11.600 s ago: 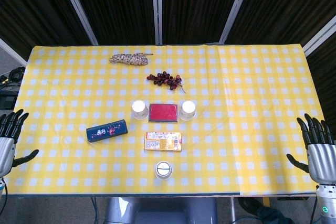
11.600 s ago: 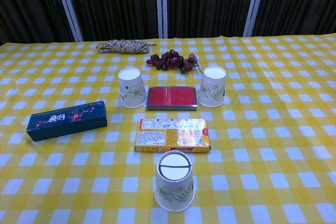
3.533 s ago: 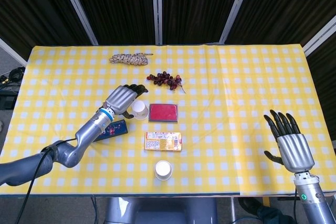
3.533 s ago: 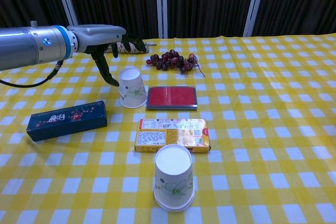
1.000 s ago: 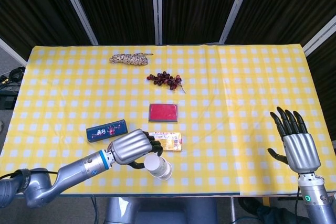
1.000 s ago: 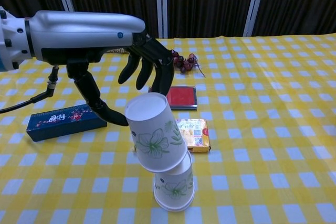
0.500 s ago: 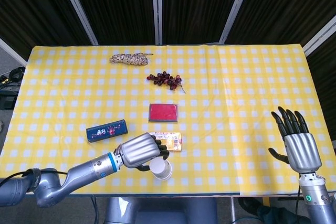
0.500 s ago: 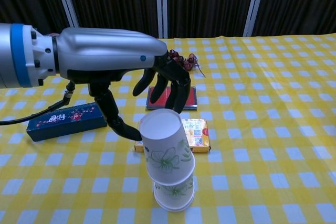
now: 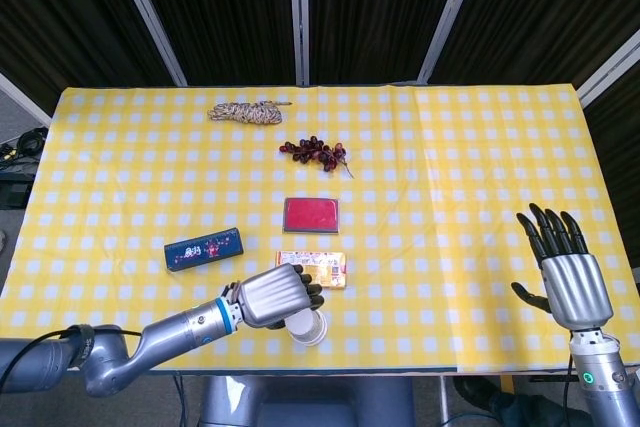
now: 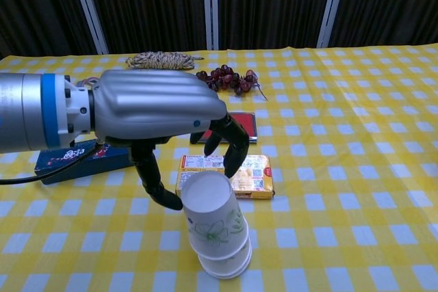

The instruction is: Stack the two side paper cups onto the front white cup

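Yellow-checked desk (image 10: pixel 356 169), dark curtains behind. Cup stack (image 10: pixel 217 237) at near edge, inverted, axis roughly vertical, top cup leaning slightly left. Left hand (image 10: pixel 154 111) over it, fingers (image 10: pixel 236 145) curled around top cup; contact unclear. Right hand (image 9: pixel 566 277) well apart, fingers spread, empty. Risk: leaning cup tips on release. Behind: snack packet (image 10: pixel 250 172).
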You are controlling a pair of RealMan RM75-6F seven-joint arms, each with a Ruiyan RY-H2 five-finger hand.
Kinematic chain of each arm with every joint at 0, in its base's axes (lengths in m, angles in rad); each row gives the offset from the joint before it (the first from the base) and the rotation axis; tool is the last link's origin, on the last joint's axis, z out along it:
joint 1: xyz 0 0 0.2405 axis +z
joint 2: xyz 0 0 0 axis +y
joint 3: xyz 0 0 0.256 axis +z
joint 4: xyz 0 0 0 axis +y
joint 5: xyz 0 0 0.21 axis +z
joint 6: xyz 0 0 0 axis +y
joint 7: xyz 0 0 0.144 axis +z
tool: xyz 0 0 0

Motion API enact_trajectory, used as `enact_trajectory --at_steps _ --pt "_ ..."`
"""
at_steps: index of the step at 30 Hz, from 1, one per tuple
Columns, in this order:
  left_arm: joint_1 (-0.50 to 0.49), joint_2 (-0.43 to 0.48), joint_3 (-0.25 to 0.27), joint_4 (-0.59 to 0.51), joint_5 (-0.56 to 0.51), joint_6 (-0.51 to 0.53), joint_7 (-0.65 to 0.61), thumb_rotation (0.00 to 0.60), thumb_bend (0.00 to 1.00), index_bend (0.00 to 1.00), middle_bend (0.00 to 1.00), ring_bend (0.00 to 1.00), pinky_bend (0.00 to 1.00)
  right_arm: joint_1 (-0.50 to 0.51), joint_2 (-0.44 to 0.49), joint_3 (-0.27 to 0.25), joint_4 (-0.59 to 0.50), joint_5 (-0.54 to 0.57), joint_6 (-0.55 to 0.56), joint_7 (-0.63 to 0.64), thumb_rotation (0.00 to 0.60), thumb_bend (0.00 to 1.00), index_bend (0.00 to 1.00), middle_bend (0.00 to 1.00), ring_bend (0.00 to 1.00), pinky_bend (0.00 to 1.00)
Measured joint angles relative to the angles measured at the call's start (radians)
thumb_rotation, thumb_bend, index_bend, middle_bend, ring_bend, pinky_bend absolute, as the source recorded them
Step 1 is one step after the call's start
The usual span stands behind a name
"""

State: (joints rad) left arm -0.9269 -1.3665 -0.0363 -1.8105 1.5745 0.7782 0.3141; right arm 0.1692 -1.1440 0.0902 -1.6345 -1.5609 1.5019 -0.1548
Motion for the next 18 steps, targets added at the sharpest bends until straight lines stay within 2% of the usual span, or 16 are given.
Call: enact_trajectory --at_steps 5,7,14,18 --pt "0.010 -0.041 0.016 0.034 -0.003 0.008 0.004 0.600 0.00 0.07 0.05 0.09 0.18 0.000 -0.001 0.000 0.000 0.000 -0.001 -0.001 0.600 0.00 0.00 0.00 0.00 0.00" --pt "0.014 -0.054 0.022 0.051 0.000 0.015 -0.005 0.600 0.00 0.01 0.01 0.02 0.14 0.000 -0.001 0.000 0.000 -0.001 -0.001 -0.001 0.600 0.00 0.00 0.00 0.00 0.00" --pt "0.032 -0.048 0.016 0.058 0.016 0.077 -0.025 0.600 0.00 0.00 0.00 0.00 0.01 -0.001 0.000 0.001 0.000 -0.001 -0.001 0.001 0.600 0.00 0.00 0.00 0.00 0.00" --pt "0.068 -0.022 0.003 0.059 0.010 0.155 -0.032 0.600 0.00 0.00 0.00 0.00 0.00 -0.004 0.003 0.001 0.000 -0.002 0.003 0.006 0.600 0.00 0.00 0.00 0.00 0.00"
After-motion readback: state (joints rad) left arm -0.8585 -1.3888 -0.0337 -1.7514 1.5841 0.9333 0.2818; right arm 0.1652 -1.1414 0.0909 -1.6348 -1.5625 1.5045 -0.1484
